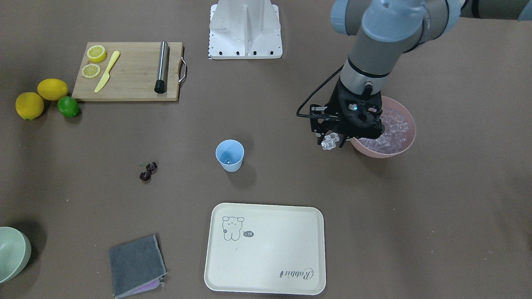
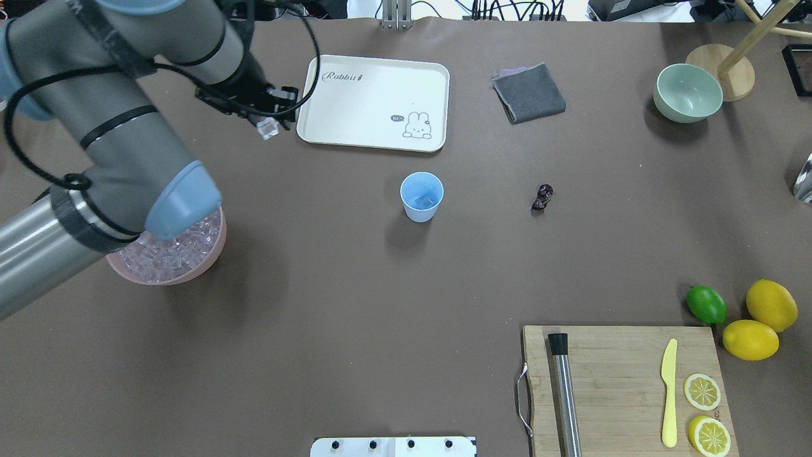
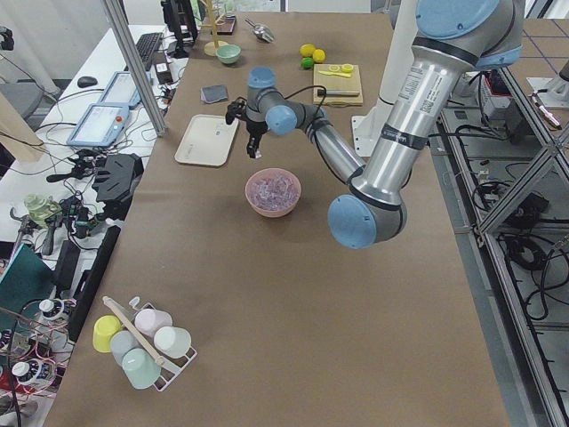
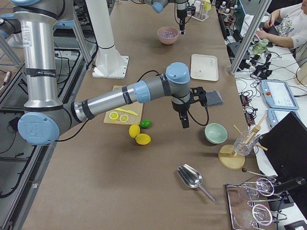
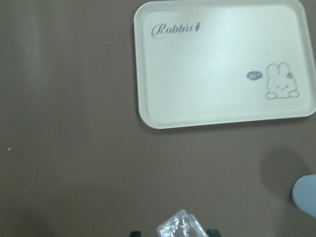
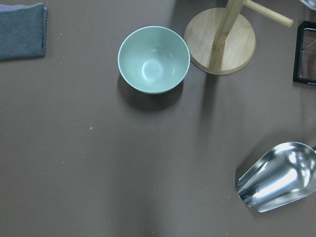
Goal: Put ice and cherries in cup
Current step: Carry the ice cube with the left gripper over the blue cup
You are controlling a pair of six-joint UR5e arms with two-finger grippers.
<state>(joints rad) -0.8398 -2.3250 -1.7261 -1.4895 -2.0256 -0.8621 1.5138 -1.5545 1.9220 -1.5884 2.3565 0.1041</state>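
The light blue cup [image 1: 230,155] stands upright mid-table, also in the overhead view [image 2: 421,196], with a clear ice cube inside. The two dark cherries [image 1: 147,171] lie on the table beside it, apart from it. My left gripper [image 1: 331,141] is shut on a clear ice cube [image 2: 268,127], held above the table between the pink bowl of ice [image 1: 402,143] and the cup. The cube shows at the bottom of the left wrist view [image 5: 181,228]. My right gripper [image 4: 184,122] hangs above the table near the green bowl; I cannot tell whether it is open or shut.
A cream rabbit tray [image 1: 274,257] lies past the cup. A cutting board [image 1: 133,79] holds lemon slices, a yellow knife and a metal tube, with lemons and a lime [image 1: 67,106] beside it. A pale green bowl [image 6: 153,59], wooden stand [image 6: 219,42], metal scoop [image 6: 279,175] and grey cloth [image 1: 136,265] are around.
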